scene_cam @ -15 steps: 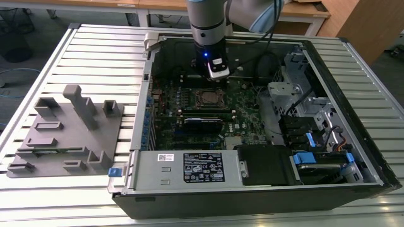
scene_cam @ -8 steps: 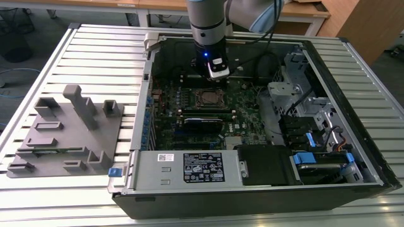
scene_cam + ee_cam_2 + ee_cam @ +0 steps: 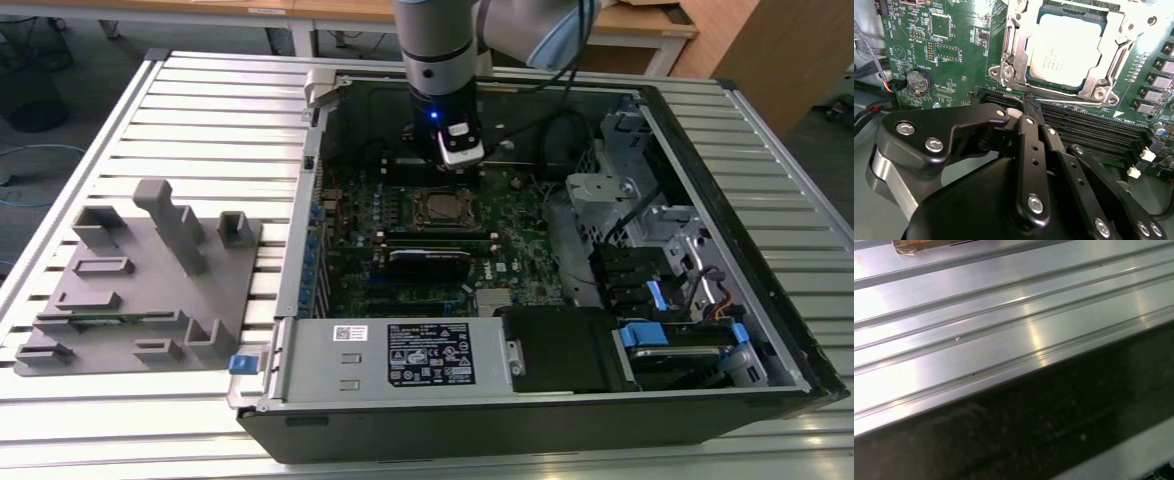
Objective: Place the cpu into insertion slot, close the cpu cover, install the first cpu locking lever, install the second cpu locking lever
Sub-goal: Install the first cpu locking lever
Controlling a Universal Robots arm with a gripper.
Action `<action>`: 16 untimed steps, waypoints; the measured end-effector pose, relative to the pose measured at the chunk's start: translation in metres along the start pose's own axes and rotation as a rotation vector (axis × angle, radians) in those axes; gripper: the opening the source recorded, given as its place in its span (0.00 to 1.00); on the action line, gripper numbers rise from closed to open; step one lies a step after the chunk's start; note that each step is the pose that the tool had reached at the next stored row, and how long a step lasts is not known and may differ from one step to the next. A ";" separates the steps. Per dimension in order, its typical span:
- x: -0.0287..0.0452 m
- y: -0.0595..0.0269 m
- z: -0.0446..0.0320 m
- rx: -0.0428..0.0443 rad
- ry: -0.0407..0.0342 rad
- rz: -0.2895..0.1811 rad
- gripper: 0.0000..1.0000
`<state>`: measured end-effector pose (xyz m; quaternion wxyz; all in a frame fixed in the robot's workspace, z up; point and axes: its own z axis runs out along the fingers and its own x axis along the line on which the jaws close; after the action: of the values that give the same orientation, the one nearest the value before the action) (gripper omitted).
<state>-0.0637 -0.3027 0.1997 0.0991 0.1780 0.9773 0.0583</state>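
Observation:
The cpu [image 3: 1064, 47] lies flat in the insertion slot [image 3: 441, 206] on the green board, its dull silver top showing. The cpu cover [image 3: 1013, 50], a silvery frame with a cut-out centre, lies down around the chip. A thin silvery rod [image 3: 1074, 99] runs along the socket edge nearest my fingertips. My gripper [image 3: 1030, 104] hangs just beside that edge, over the long black memory slots, with its black fingers pressed together and nothing between them. In the exterior view the gripper [image 3: 458, 160] is just beyond the socket's far side, inside the open case.
Black memory slots [image 3: 1094, 135] and a coin battery [image 3: 919, 82] flank the socket. A grey labelled power-supply box [image 3: 400, 355] fills the case's near side, with a drive cage [image 3: 667, 250] at the exterior view's right. A grey fixture tray [image 3: 147, 290] sits on the slatted table [image 3: 1004, 315].

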 end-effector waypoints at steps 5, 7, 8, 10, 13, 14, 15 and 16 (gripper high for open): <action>0.0015 -0.0005 0.0003 0.0033 -0.0017 0.003 0.11; 0.0018 -0.0007 0.0004 0.0056 -0.0038 0.007 0.11; 0.0018 -0.0007 0.0005 0.0063 -0.0046 0.010 0.11; 0.0019 -0.0008 0.0007 0.0077 -0.0064 0.015 0.11; 0.0020 -0.0008 0.0010 0.0103 -0.0096 0.030 0.11; 0.0020 -0.0008 0.0010 0.0112 -0.0110 0.037 0.11; 0.0020 -0.0008 0.0010 0.0124 -0.0122 0.044 0.11; 0.0020 -0.0008 0.0010 0.0138 -0.0136 0.052 0.11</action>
<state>-0.0656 -0.3026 0.1982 0.1029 0.2042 0.9721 0.0529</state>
